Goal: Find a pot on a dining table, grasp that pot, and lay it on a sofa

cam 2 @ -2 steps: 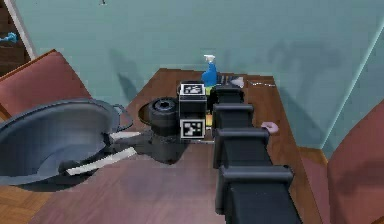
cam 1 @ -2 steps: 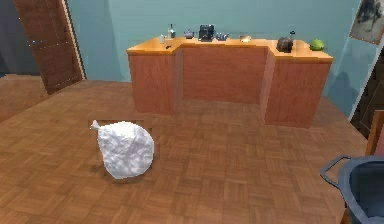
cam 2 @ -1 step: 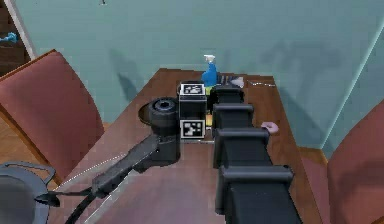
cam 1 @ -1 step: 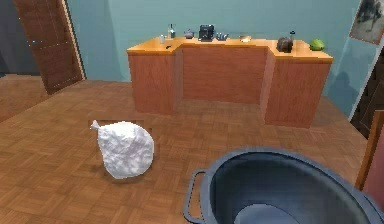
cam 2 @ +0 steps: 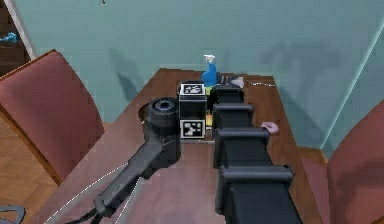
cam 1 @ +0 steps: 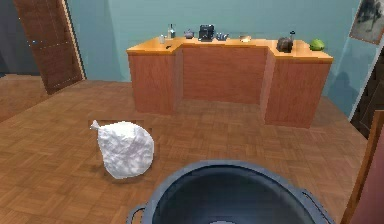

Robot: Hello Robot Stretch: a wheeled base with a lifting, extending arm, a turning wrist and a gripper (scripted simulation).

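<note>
A large dark grey round pot [cam 1: 230, 195] lies at the forward view's bottom edge, its rim and hollow inside facing up. In the arm side view the dark arm [cam 2: 245, 160] reaches over a brown wooden dining table [cam 2: 125, 135]. Two white marker squares [cam 2: 191, 127] stand at the arm's far end. Left of them is the gripper's dark body [cam 2: 158, 122]. The gripper [cam 2: 103, 203] slants its fingers down toward the bottom left over the tabletop. I cannot tell whether it holds anything.
A white crumpled bag [cam 1: 125, 148] lies on the wooden floor. A wooden counter [cam 1: 230, 70] with several small things stands at the teal wall. Reddish chairs [cam 2: 50, 105] [cam 2: 355, 160] flank the table. A blue spray bottle [cam 2: 209, 70] stands at its far end.
</note>
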